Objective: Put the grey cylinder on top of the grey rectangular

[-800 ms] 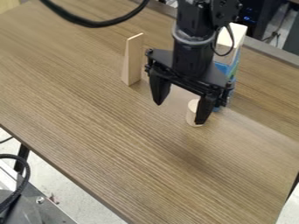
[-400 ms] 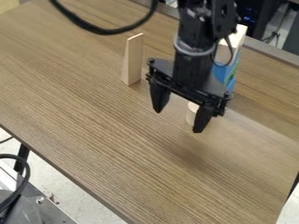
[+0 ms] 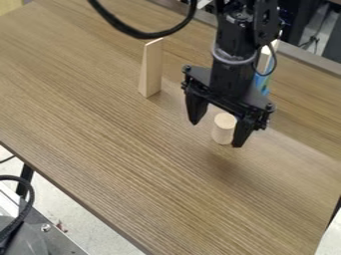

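Observation:
My gripper [image 3: 216, 134] hangs over the middle right of the table, open, its two fingers wide apart. A short pale wooden cylinder [image 3: 224, 129] stands upright on the table, seen between the fingers and nearer the right one; whether they touch cannot be told. Left of the gripper, a tall pale wooden wedge-like block [image 3: 151, 68] stands on end. Behind the arm is a block stack with a pale upper part [image 3: 265, 56] and a blue part [image 3: 261, 82], mostly hidden by the arm. Neither the cylinder nor the blocks look grey.
The wood-grain table [image 3: 133, 149] reaches toward the lower right, with its front edge running diagonally at the lower left. A black cable [image 3: 143, 34] loops over the table's far side. Metal equipment [image 3: 43, 234] stands beyond the table at the lower left.
My gripper first came slightly nearer the camera, then shifted right in the view. More of the cylinder shows now, and less of the blue and pale stack. The blocks have stayed put.

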`<control>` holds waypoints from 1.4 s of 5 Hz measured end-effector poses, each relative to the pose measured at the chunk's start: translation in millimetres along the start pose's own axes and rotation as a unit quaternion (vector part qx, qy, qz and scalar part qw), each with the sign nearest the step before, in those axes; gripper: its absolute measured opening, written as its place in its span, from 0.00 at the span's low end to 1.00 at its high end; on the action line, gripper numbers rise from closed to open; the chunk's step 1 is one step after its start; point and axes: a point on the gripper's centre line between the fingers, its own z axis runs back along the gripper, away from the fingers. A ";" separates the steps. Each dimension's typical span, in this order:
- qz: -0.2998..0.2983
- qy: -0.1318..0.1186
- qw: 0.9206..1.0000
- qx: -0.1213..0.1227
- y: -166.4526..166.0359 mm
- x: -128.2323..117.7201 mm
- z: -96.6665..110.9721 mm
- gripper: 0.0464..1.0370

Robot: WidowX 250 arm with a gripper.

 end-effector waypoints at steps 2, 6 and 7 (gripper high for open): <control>-0.015 -0.023 1.000 -0.011 -0.2 9.1 -3.2 0.96; -0.022 -0.030 0.999 -0.017 10.5 17.4 -16.5 0.96; -0.021 -0.044 0.999 -0.017 10.0 23.3 -15.6 0.96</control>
